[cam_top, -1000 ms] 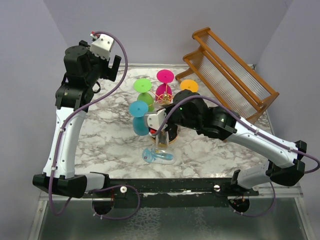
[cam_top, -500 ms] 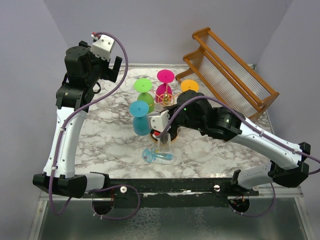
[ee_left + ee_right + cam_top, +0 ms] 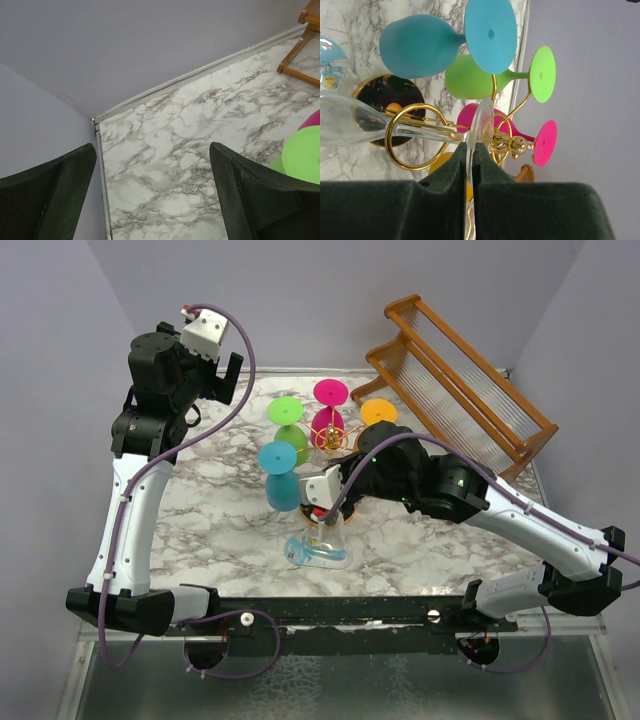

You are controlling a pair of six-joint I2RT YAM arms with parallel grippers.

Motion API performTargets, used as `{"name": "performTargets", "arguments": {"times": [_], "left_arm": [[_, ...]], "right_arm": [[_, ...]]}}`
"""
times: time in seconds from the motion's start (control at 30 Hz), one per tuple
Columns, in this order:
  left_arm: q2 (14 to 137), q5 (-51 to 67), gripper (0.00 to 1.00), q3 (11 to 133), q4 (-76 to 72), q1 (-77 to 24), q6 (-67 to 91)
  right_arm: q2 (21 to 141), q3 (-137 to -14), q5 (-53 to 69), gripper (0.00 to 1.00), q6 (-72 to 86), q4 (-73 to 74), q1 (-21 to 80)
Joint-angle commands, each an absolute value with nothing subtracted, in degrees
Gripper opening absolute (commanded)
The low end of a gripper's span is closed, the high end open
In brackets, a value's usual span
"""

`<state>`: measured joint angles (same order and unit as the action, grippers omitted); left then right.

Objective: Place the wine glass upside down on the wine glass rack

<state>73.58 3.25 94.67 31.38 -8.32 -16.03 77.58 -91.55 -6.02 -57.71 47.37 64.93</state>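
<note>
1. Gripping the wine glass (image 3: 350, 122) by its flat foot with the right fingers (image 3: 445, 200), closed hard on the disc seen edge-on; holding it bowl-down and foot-up, so already inverted
2. Hovering with it at the near side of the wine glass rack (image 3: 390, 97), with the bowl low, near the worktop (image 3: 165, 165) and close beside the rack's round black base, and with the stem lined up across one gold ring (image 3: 387, 142); hard to tell from the wrist view whether inside the loop or only in front of it
3. Sharing the stand with a blue glass (image 3: 420, 45), a green glass (image 3: 470, 77), a pink glass (image 3: 545, 142) and an orange glass, all hung upside down on other arms, with the blue one nearest
4. Judged as the hanging step, late in the task: feeding the stem into the ring, not yet letting go
5. Next, probably: slide the stem fully into the loop, lower until the foot rests on the wire, then part the fingers slowly and back off without nudging the blue bowl; watch for the foot catching on one side of the ring only and tipping out
6. Idling on the other side with the left fingers (image 3: 45, 200) spread wide apart, holding nothing, raised over the far left corner of the worktop
7. Leaving alone the wooden slatted rack (image 3: 470, 390) at the far right and the pale blue item (image 3: 312, 553) lying on the worktop at the near side of the stand
</note>
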Motion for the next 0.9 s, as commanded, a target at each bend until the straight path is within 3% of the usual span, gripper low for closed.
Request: {"name": "performTargets", "arguments": {"times": [0.0, 0.87], "left_arm": [[73.67, 4.66, 0.99, 94.22, 30.33, -8.09, -15.91], [73.91, 6.46, 0.99, 93.71, 30.68, -8.02, -16.26]], "right_arm": [[75.59, -93.99, -3.62, 0.01, -57.48, 48.87, 65.29], [74.81, -94.05, 1.58, 0.05, -56.96, 52.20, 65.30]]}}
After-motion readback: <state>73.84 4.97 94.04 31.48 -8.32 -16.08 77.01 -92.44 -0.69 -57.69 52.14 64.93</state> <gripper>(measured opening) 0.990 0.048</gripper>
